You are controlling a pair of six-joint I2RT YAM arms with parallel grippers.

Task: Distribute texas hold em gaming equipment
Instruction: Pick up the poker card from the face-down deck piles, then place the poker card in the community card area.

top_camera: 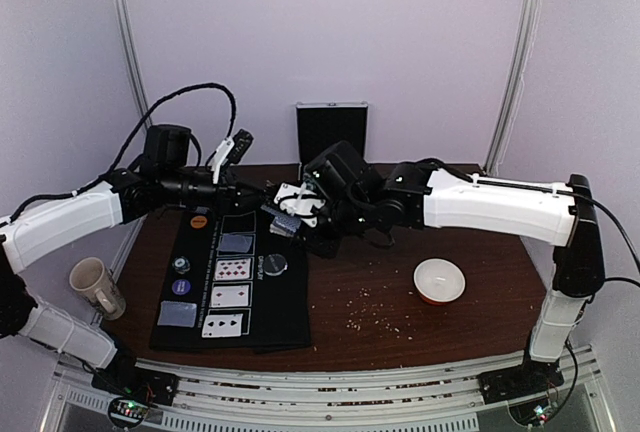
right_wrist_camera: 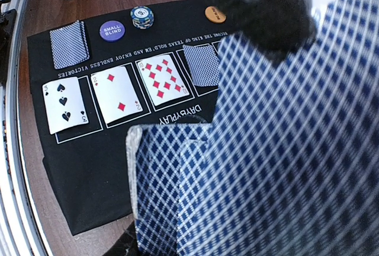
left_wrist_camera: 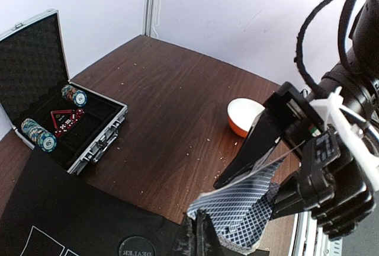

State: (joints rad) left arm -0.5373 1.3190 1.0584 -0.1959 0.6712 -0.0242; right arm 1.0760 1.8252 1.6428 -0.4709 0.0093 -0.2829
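My right gripper (top_camera: pixel 303 210) is shut on a deck of blue-checked cards (right_wrist_camera: pixel 169 191), held above the mat's far edge. Its own fingers are mostly hidden behind the deck in the right wrist view. My left gripper (left_wrist_camera: pixel 204 223) is shut on one card (left_wrist_camera: pixel 237 205), pinching its corner while the card still fans out from the deck. On the black mat (top_camera: pixel 270 307) lie three face-up cards (right_wrist_camera: pixel 115 96) and two face-down cards (right_wrist_camera: pixel 201 63). Beside them are a purple small-blind button (right_wrist_camera: pixel 111 31), a chip stack (right_wrist_camera: pixel 142 16), an orange button (right_wrist_camera: pixel 215 14) and a dealer button (top_camera: pixel 275 264).
An open metal case (left_wrist_camera: pixel 98 131) with chip stacks and red dice stands at the table's back. A white bowl, red outside (top_camera: pixel 439 280), sits to the right. A beige mug (top_camera: pixel 95 287) stands at the left edge. Crumbs dot the wood.
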